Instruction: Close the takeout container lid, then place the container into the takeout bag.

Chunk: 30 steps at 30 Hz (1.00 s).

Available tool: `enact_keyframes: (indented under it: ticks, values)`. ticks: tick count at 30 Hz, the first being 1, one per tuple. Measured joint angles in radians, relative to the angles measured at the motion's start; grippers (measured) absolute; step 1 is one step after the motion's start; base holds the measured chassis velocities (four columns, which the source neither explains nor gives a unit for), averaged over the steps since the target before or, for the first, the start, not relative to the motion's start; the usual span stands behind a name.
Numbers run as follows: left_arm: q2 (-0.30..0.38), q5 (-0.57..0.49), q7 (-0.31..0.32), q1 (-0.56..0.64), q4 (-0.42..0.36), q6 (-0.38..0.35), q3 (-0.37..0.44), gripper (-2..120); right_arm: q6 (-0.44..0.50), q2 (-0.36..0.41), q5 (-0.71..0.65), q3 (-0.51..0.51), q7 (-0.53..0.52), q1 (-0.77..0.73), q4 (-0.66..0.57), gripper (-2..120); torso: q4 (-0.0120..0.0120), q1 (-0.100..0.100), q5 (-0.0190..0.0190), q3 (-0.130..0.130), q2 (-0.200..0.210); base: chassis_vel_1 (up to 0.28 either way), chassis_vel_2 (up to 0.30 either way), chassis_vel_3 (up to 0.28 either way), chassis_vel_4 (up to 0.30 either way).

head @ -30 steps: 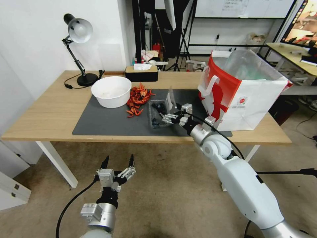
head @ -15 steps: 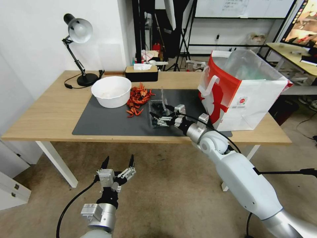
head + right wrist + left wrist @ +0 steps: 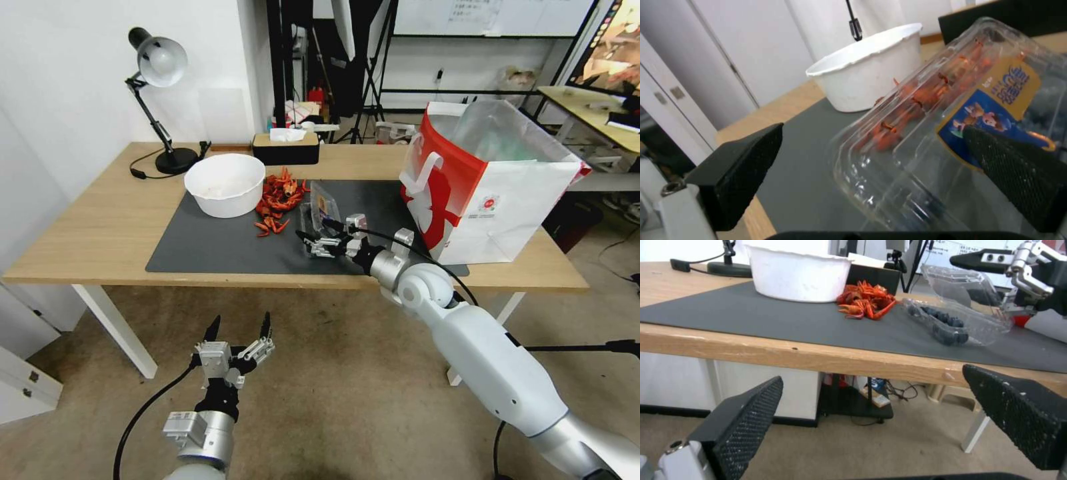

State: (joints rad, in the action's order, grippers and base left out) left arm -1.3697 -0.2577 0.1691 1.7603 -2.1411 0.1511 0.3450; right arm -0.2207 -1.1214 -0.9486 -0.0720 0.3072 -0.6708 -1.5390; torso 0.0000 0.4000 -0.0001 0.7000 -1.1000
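The takeout container [image 3: 312, 225] lies on the grey mat, blueberries showing in its lower half [image 3: 947, 329]. The lid [image 3: 325, 203], clear with a printed label, leans half-shut over the berries and is still raised at an angle [image 3: 961, 285]. My right gripper [image 3: 317, 232] is open at the container's near right side, and one of its fingers [image 3: 1018, 170] rests against the lid's [image 3: 925, 126] labelled face. To the right on the table, the takeout bag [image 3: 497, 197] stands open at the top. Below the table's front edge, my left gripper [image 3: 240, 321] hangs open and holds nothing.
A white bowl [image 3: 225, 185] and a pile of red crayfish [image 3: 280, 199] sit left of the container on the mat [image 3: 200, 243]. A desk lamp [image 3: 160, 100] and a tissue box [image 3: 287, 148] stand at the back. Carpet floor lies in front.
My right gripper has moved left across the container, tipping the lid from upright down toward the berry half. The left arm has stayed still.
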Motion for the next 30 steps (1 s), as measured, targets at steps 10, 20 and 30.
enact_keyframes:
  ticks: [10,20,30]
  values:
    - [-0.001,0.002,-0.001,0.006,0.0,0.007,-0.001,100,-0.037,-0.012,-0.144,-0.002,-0.063,0.009,0.003,100,0.0001,0.0,0.0,0.0,0.0,0.0,0.0,0.0,0.0]
    - [-0.001,0.004,-0.001,0.009,0.002,0.015,-0.004,100,-0.059,-0.024,-0.268,0.002,-0.134,0.006,-0.002,98,0.0,0.0,0.0,0.0,0.0,0.0,0.0,0.0,0.0]
    - [0.002,0.004,-0.002,0.01,0.004,0.018,-0.005,100,-0.06,-0.037,-0.292,-0.001,-0.179,0.003,0.0,73,0.0,0.0,0.0,0.0,0.0,0.0,0.0,0.0,0.0]
